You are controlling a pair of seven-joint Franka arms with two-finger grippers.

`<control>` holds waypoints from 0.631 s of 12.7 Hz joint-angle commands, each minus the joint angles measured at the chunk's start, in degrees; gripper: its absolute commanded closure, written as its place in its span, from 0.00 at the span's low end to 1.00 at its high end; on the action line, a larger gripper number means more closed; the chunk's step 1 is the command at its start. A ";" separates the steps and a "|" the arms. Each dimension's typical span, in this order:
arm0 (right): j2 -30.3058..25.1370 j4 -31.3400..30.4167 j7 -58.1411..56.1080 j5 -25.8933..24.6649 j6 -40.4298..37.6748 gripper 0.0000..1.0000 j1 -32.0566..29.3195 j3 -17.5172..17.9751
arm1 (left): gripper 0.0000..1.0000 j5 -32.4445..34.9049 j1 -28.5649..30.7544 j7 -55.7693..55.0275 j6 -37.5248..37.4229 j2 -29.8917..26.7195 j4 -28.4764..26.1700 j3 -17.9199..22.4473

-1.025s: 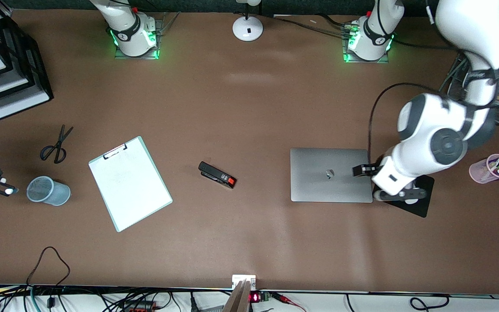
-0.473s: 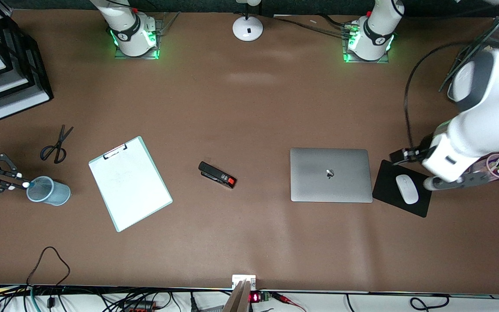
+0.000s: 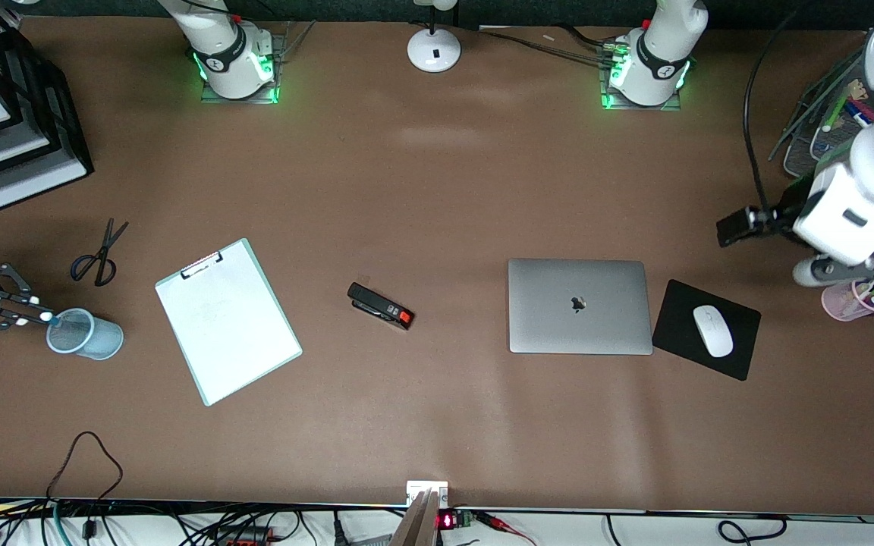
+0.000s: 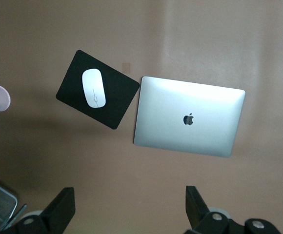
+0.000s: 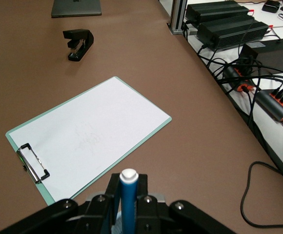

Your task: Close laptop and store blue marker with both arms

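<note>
The marker (image 5: 128,195) was held by the right gripper (image 3: 35,318) over the cup (image 3: 85,334), ready for dropping; the laptop (image 3: 578,305) lay shut, the left gripper (image 4: 129,217) spread wide above.

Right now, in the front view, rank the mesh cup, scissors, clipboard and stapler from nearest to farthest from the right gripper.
From the right gripper, shut on the blue marker:
1. Mesh cup, just beside the gripper; the marker's tip is at its rim.
2. Scissors, farther from the front camera than the cup.
3. Clipboard, toward the table's middle.
4. Stapler, between clipboard and laptop.
</note>
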 commanded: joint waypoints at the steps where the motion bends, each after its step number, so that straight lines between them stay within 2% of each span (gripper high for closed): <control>1: 0.99 0.05 -2.33 1.52 -0.59 1.00 -0.79 0.93 | 0.00 1.30 -0.36 0.73 -2.55 -2.88 -0.20 -0.86; 3: 1.17 0.05 -3.29 1.52 -0.94 1.00 -0.70 1.19 | 0.00 1.30 -1.23 0.99 -2.38 -6.39 -2.03 -0.25; 7: 1.69 0.14 -12.33 1.52 -1.47 1.00 -0.70 1.20 | 0.00 1.21 -2.46 1.35 0.86 -12.89 -9.84 0.89; 8: 2.13 0.14 -13.57 1.52 -1.47 1.00 -0.70 1.20 | 0.00 1.21 -3.42 1.52 1.57 -14.21 -11.43 2.20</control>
